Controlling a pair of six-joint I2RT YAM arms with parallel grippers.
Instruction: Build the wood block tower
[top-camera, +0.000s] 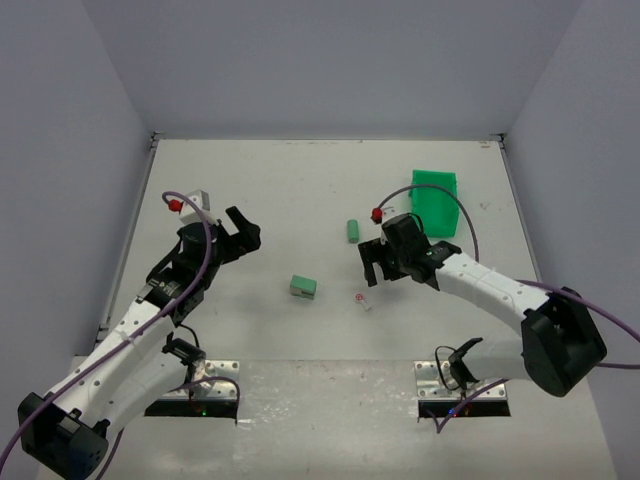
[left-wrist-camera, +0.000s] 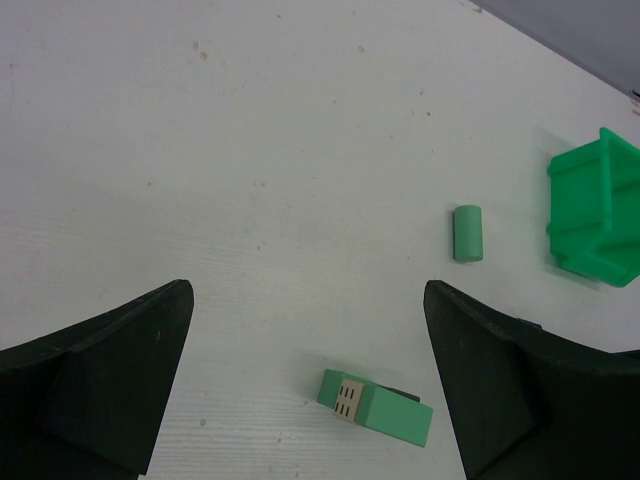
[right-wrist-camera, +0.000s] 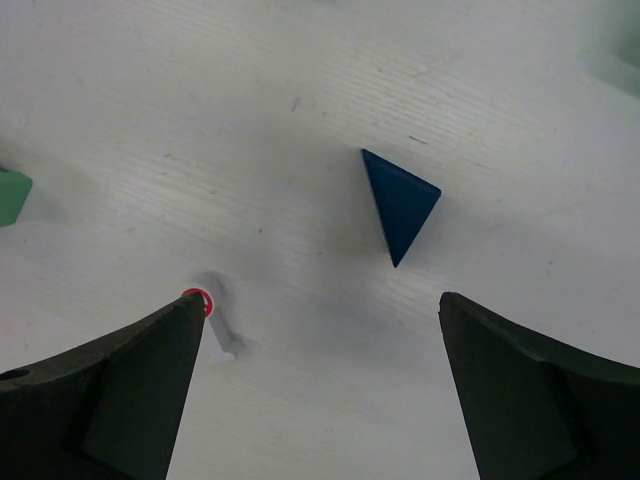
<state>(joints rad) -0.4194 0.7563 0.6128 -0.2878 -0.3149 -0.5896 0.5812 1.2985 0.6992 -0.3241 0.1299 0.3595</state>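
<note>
White table (top-camera: 290, 175) between plain pale grey walls (top-camera: 320, 60)

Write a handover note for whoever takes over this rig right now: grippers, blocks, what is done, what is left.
Left gripper: open, empty, pointed at the green block lying on the table.
Right gripper: open, empty, pointed at the blue wedge.
Green cylinder: on its side, apart from the green bin.
Done: nothing stacked.
Left: the whole tower.

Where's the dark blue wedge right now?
In the right wrist view, the dark blue wedge lies on the table just ahead of the open right gripper, right of centre, with the small white red-marked piece to its lower left.
</note>
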